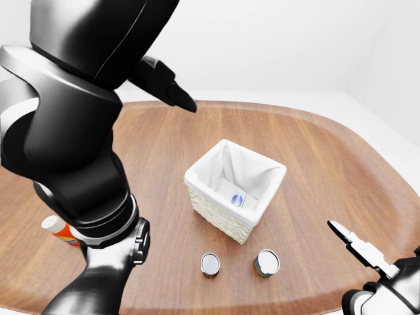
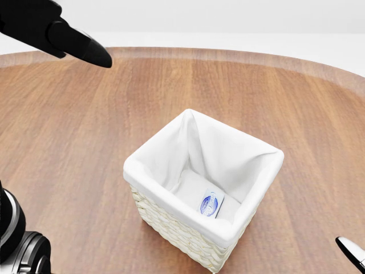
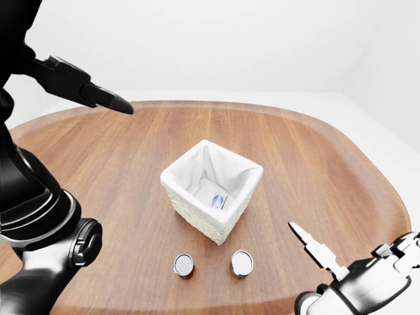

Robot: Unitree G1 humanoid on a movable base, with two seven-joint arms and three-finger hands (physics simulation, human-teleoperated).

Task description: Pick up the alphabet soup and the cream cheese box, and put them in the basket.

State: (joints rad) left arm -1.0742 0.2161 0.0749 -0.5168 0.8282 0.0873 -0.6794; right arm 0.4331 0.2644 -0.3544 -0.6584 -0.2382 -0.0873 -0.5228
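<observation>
The white-lined wicker basket (image 2: 165, 194) stands mid-table. Inside it, flat on the bottom, lies the cream cheese box (image 2: 211, 204), white with a blue oval mark. Two upright cans (image 1: 210, 264) (image 1: 266, 262) stand just below the basket in the left-eye view; their labels are too small to tell which is the alphabet soup. My left hand (image 2: 74, 43) is raised at the upper left, well away from the basket, fingers stretched out and empty. At the lower right my right hand (image 1: 357, 246) hovers low, open and empty, to the right of the cans.
The round wooden table (image 1: 315, 151) fills the views. An orange-and-white bottle (image 1: 58, 230) lies at the left edge of the left-eye view, partly behind my left arm (image 1: 72, 144). That bulky arm blocks the left side of both eye views.
</observation>
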